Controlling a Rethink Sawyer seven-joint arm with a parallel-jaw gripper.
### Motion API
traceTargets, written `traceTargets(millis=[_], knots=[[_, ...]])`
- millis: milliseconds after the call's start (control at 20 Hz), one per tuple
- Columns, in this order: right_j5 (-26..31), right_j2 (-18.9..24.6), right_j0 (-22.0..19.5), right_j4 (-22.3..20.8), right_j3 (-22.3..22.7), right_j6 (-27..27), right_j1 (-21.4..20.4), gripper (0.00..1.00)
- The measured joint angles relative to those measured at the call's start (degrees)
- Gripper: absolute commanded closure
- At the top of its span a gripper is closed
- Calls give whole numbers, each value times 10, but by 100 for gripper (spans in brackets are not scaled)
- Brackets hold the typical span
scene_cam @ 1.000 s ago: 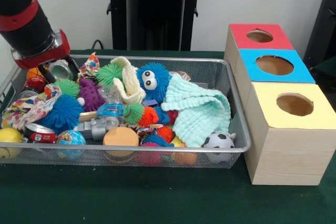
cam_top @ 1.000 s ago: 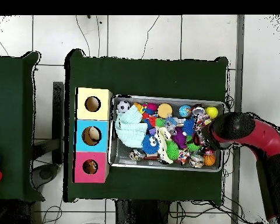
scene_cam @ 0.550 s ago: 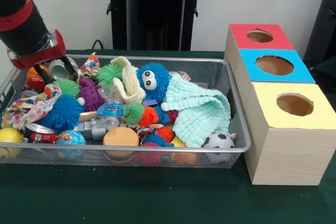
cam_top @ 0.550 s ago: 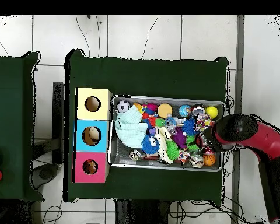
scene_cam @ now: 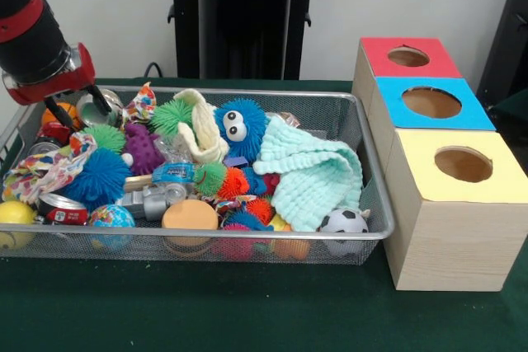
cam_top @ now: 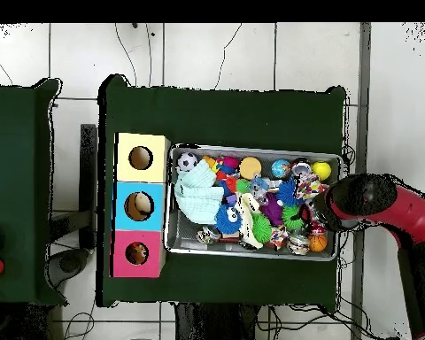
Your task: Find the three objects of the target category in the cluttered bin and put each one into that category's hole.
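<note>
A wire-mesh bin [scene_cam: 206,236] holds a heap of toys, balls, cloths and cans. At the bin's far left corner in the front view, my gripper [scene_cam: 80,109] is open over a silver can [scene_cam: 87,111], with one black finger [scene_cam: 57,113] on each side of it. The can lies in the clutter. Two red cans lie nearby, one [scene_cam: 54,131] under the gripper and one [scene_cam: 60,210] at the front left. In the overhead view the red arm [cam_top: 371,199] covers the gripper at the bin's [cam_top: 251,150] right end.
Three wooden boxes with round holes stand beside the bin: red [scene_cam: 379,59], blue [scene_cam: 396,113] and yellow [scene_cam: 421,179]. A teal cloth [scene_cam: 313,175], a blue fuzzy toy [scene_cam: 241,125], a soccer ball [scene_cam: 344,222] and a yellow ball [scene_cam: 15,213] fill the bin.
The arm has shifted toward the front view's left. The silver can has stayed where it was. The rest of the clutter is unchanged.
</note>
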Motion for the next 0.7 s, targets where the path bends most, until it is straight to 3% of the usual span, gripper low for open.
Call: traceTargets(millis=[700], knots=[[-1, -7, 24, 13, 5, 0, -30, 0]])
